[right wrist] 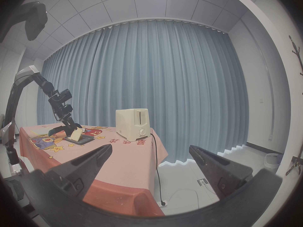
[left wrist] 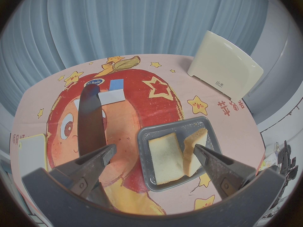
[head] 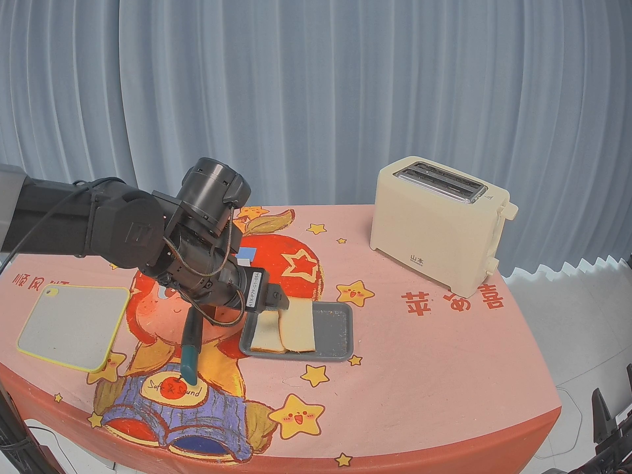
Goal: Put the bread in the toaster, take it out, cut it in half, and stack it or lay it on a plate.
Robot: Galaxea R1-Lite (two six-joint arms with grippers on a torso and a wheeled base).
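Backdrop: blue-grey curtain [head: 316, 67] hangs in folds behind the table [head: 428, 376], which wears a pink cartoon cloth.
Left arm: the left arm [head: 99, 222] comes in from the table's left edge and bends down over the middle, wrist pointing at the tray [head: 336, 327].
Left fingers: the left gripper [left wrist: 153, 150] is spread wide, holding nothing and straddling the tray's left part.
Slices: both are in the tray, near the table's middle. The flat bread slice [left wrist: 165, 158] lies down, and the tilted bread slice [left wrist: 195, 142] leans up on edge just beside it.
Right gripper: the right gripper [right wrist: 150, 150] hangs low off the table's right side, fingers wide apart and holding nothing.
Toaster: the toaster [head: 438, 222] stands at the far right corner.
Knife: the knife [head: 191, 343] lies left of the tray, handle toward the front edge.
Board: the cutting board [head: 72, 324] sits at the left edge.
Hard to see: from above, the wrist covers the fingertips and the knife's blade end. I cannot tell whether one finger touches the tilted bread slice.
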